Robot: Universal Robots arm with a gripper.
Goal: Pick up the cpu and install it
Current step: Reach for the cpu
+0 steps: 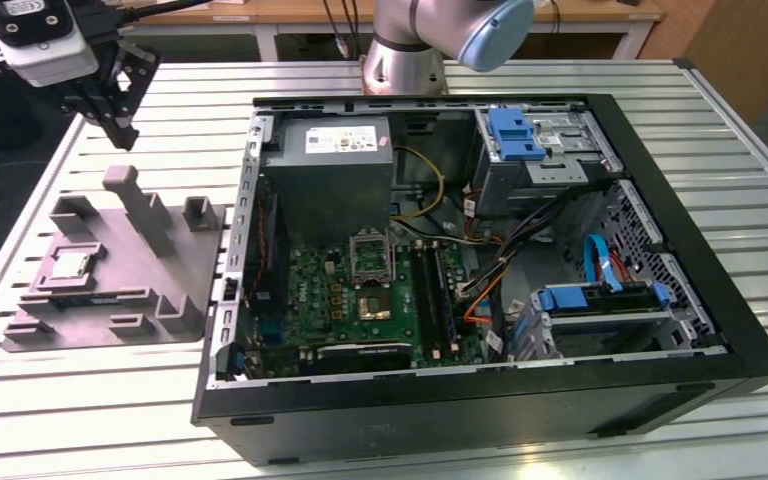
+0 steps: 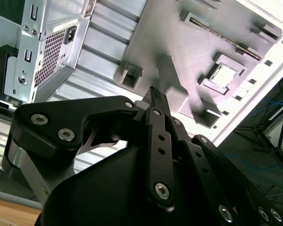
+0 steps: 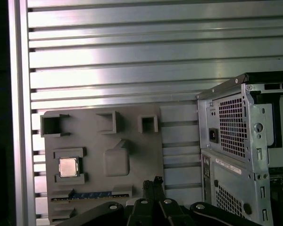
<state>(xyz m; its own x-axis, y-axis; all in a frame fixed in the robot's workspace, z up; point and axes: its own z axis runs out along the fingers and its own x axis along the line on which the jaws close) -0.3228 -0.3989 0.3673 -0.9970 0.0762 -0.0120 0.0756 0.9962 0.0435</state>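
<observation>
**benchrat:** Where's the cpu right now? Can't spot it inside the case.

**slotted_table:** It's not in the case. It's lying flat in a square pocket of the grey fixture, silver top facing up. The fixture sits on the slatted table, at the exterior view's left and just beside the open PC case. You get a good look in both wrist views, chip and chip, and nothing is touching it.

**benchrat:** And the gripper? Got anything in it?

**slotted_table:** Nope, it's got nothing. The fingers are pressed together with no gap, which is clearest in the second wrist view, and it looks the same in the first wrist view. It hangs in the air above the fixture's end with the upright pegs, well apart from the chip.

**benchrat:** The board?

**slotted_table:** The green motherboard lies in the bottom of the case, with the side panel off.
</observation>
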